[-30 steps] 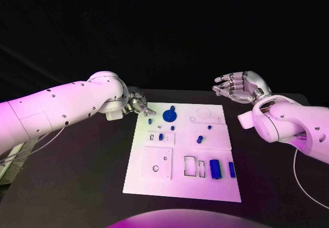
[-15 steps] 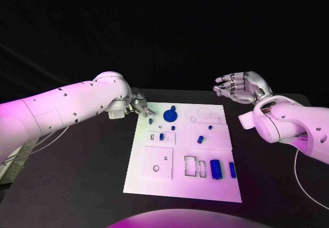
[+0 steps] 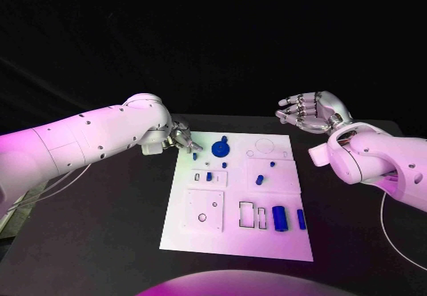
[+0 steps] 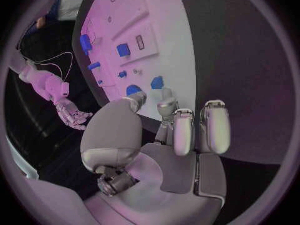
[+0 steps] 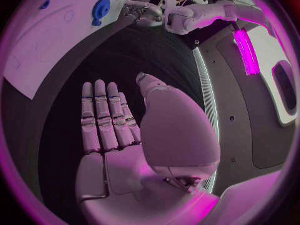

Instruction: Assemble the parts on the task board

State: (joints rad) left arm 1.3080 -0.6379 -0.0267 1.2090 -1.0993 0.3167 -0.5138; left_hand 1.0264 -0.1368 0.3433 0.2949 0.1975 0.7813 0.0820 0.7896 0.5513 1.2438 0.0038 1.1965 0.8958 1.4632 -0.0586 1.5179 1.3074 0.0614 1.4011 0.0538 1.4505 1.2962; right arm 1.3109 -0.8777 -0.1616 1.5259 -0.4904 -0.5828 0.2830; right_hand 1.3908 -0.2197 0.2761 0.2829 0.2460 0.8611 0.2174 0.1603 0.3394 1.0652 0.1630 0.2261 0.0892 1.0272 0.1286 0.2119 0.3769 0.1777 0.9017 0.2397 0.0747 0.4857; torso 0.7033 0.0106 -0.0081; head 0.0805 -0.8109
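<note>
We start at the task board [image 3: 236,231], lying flat in the middle of the black table [image 3: 98,246], and most of the work looks ahead of us. A round blue disc [image 3: 219,148] sits at its far end, small blue pieces [image 3: 209,177] dot the middle, and a blue cylinder [image 3: 279,219] with a slimmer blue bar [image 3: 301,220] lies loose at the near right, beside open rectangular slots [image 3: 247,216]. We judge those slots unfilled, so little is assembled. Out at the board's far left corner our left hand [image 3: 181,138] hovers, fingers loosely curled toward the edge; the left wrist view shows nothing between them. Well off the board's far right corner, our right hand [image 3: 310,111] hangs raised, palm inward, fingers apart, carrying nothing. We expect the first pick next.
</note>
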